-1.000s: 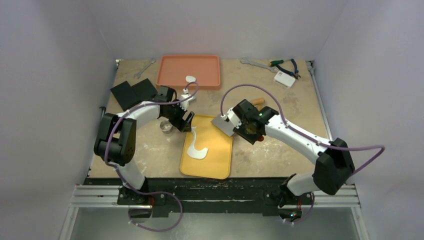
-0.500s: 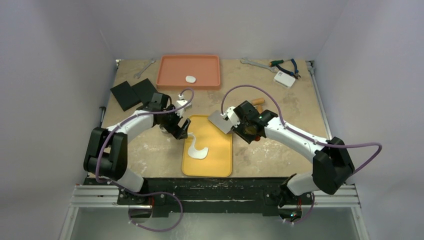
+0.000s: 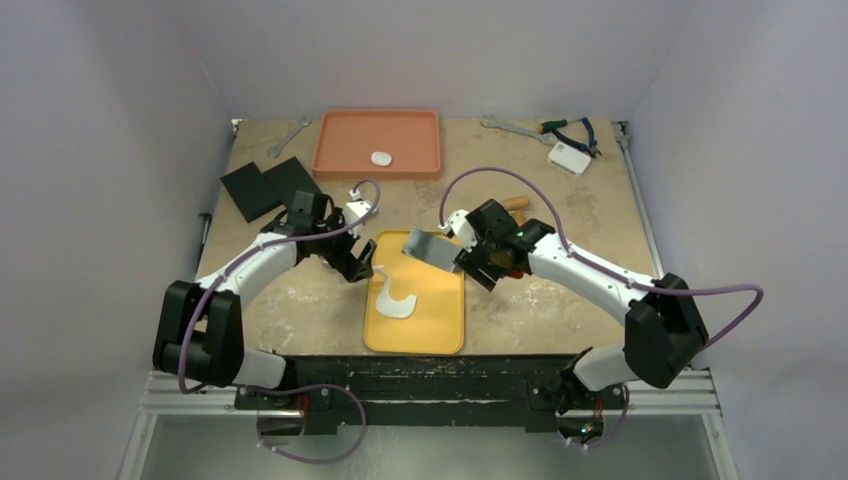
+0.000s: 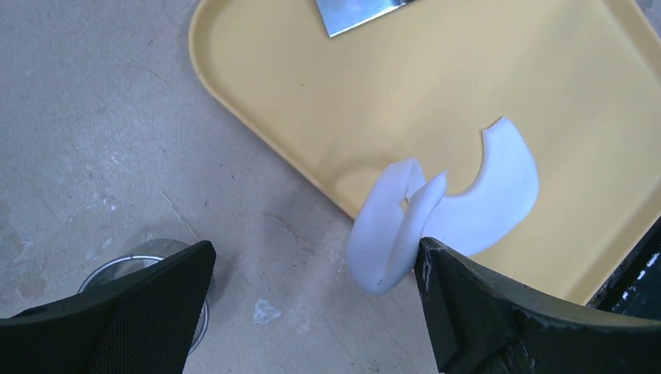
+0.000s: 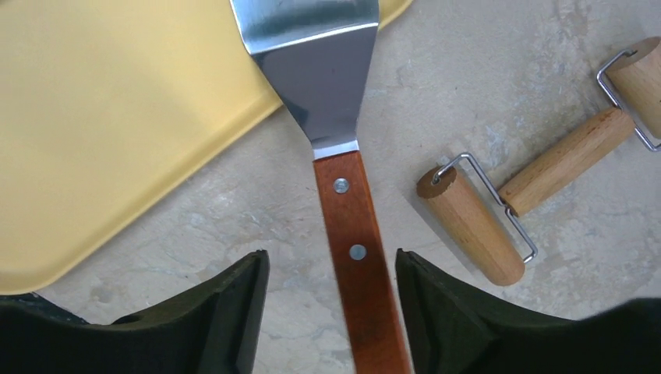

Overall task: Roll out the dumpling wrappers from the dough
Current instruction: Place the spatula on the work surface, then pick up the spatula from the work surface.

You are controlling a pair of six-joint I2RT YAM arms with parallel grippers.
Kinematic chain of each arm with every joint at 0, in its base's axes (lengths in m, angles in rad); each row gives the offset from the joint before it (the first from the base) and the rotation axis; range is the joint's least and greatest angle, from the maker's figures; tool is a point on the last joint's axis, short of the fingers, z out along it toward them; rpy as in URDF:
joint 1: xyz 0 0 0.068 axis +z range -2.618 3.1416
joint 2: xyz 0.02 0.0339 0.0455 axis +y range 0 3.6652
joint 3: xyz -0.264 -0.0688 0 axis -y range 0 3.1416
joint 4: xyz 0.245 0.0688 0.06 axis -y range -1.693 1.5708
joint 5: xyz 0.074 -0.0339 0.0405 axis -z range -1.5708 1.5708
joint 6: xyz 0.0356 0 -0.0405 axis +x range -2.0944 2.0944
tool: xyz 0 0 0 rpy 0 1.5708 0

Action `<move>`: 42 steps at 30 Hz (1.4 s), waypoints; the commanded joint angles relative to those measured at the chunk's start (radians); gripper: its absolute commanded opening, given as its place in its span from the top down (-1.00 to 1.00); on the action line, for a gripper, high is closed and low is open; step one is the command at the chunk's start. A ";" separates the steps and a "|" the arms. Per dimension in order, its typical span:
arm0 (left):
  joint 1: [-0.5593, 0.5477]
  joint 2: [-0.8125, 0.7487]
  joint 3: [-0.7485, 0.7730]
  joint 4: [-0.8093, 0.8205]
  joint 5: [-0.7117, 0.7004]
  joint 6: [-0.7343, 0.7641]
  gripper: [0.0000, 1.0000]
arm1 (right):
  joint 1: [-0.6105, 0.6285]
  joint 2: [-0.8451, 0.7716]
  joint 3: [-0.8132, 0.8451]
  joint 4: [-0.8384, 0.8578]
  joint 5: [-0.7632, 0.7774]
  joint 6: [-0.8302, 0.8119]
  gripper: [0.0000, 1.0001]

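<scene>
Across the sandy table (image 3: pixel 560 300), the orange tray (image 3: pixel 322 140) at the far edge now carries one dumpling wrapper (image 3: pixel 381 157), lying alone near its middle. We see that the left gripper (image 3: pixel 363 264), a second ago already beside the yellow tray, is still at the left edge of the yellow tray (image 3: pixel 440 325). Its jaws are wide and empty above the ragged dough scrap (image 4: pixel 460 202). The right gripper (image 5: pixel 331 261) has loosened: its jaws stand clear of the spatula (image 5: pixel 312 62) handle on both sides. We judge one wrapper delivered, with the scrap needing re-rolling for more.
</scene>
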 commanded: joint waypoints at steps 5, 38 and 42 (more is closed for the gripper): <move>0.006 -0.134 0.018 -0.095 0.065 0.045 -0.98 | 0.007 -0.137 0.048 0.146 -0.123 -0.014 -0.66; -0.259 -0.281 0.229 0.030 0.110 -0.088 -0.98 | 0.239 -0.439 -0.503 1.254 -0.351 -0.246 -0.98; -0.243 -0.330 0.056 0.031 0.036 -0.039 -0.98 | 0.239 -0.488 -0.480 1.139 -0.307 -0.240 -0.98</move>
